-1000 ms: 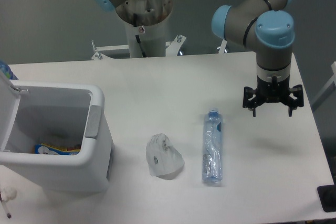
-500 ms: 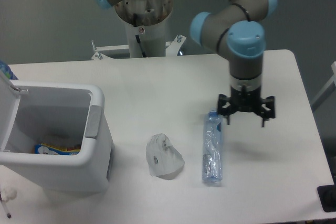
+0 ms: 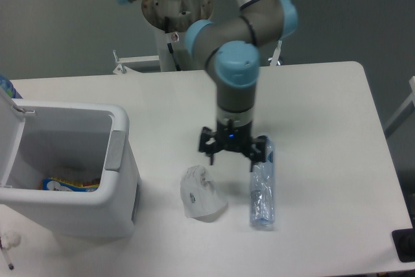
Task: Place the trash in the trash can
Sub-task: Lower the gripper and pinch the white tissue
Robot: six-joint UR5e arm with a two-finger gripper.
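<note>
We have swung our hand (image 3: 232,150) across the table (image 3: 324,108) from the right side toward the middle, so now it hangs over the spot between the two bits of trash. Our hand is open, with its fingers spread wide and nothing in it. The plastic wad (image 3: 201,193) lies on the table just below and to the left of our hand, and the bottle (image 3: 262,183) lies just to the right, with its blue cap end tucked close by one of our fingers. Neither one has moved. The trash can (image 3: 78,167) sits well off to the left with its lid up, and we can see something colorful at the bottom of it already. We think this means we are lining up to pick up the wad first, so we probably need to come a little more left and then go down.
</note>
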